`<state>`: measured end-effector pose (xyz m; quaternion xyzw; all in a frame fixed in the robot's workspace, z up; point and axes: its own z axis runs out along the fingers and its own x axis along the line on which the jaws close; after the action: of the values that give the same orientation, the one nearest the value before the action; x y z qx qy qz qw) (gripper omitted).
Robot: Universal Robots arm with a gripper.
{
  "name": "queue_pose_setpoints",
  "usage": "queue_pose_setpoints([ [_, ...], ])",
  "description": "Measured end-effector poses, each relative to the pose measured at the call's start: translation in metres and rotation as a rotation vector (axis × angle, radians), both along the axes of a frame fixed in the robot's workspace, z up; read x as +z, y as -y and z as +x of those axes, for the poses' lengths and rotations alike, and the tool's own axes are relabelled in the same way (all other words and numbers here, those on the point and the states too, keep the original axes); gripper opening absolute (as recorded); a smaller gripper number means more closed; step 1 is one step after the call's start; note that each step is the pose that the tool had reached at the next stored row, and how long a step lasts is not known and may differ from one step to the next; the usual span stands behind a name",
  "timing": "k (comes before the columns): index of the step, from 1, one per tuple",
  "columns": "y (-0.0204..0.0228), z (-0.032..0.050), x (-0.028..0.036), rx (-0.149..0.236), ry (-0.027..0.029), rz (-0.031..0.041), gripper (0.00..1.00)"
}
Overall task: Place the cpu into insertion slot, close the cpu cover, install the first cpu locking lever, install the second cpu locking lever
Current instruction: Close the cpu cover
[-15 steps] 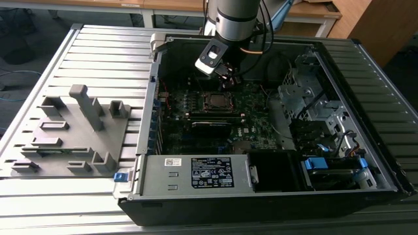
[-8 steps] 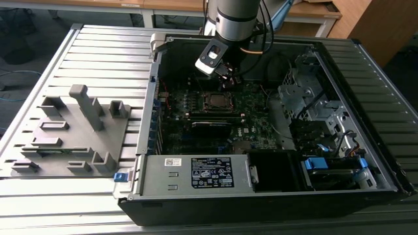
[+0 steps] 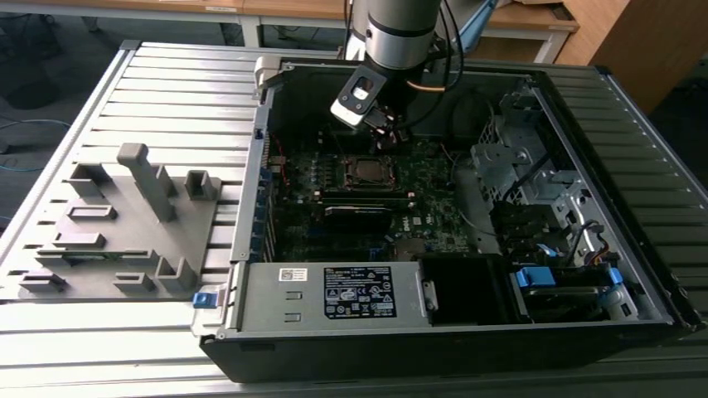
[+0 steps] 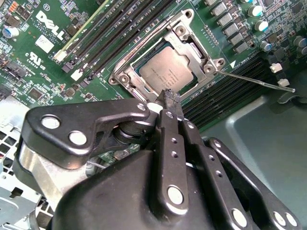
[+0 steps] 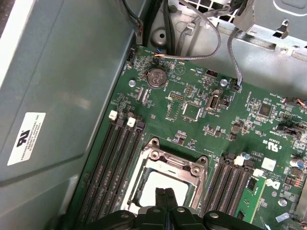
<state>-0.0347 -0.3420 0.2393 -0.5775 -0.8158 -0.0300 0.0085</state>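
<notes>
The gripper (image 3: 385, 137) hung at the end of the arm inside the open computer case (image 3: 443, 365), which lay on the grey slatted bench (image 3: 177, 91). It was low over the far part of the green motherboard (image 3: 432, 191). In both wrist views its two black fingers were pressed together with no gap between them, and nothing was held between them. The tips of the gripper (image 4: 170, 95) stood just at the edge of the cpu (image 4: 163, 72), over the socket. I could not tell whether they really touched the metal or stayed slightly above it. The cpu sat in its insertion slot with its dull grey face up. The cpu cover (image 4: 182, 36) lay flat around it, so the face showed through the square cut-out. In the first wrist view the gripper (image 5: 165, 194) was over the same grey cpu (image 5: 152, 184), with the silvery cpu cover (image 5: 168, 160) framing it. In the second wrist view a thin locking lever (image 4: 254, 80) stuck out sideways from one corner of the socket, away from the frame and over the board. Long black memory slots (image 4: 110, 38) ran just beside the socket. On the bench, at the exterior view's left and well apart from the case, stood a grey fixture (image 3: 122, 224) with several upright blocks.
</notes>
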Motion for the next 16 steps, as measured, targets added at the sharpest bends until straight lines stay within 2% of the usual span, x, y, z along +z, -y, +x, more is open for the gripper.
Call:
queue_pose_setpoints([
  [11,0.0,0.0,0.0,0.011,0.0,0.0,0.11],
  [16,0.0,0.0,0.0,0.033,0.0,0.0,0.11],
])
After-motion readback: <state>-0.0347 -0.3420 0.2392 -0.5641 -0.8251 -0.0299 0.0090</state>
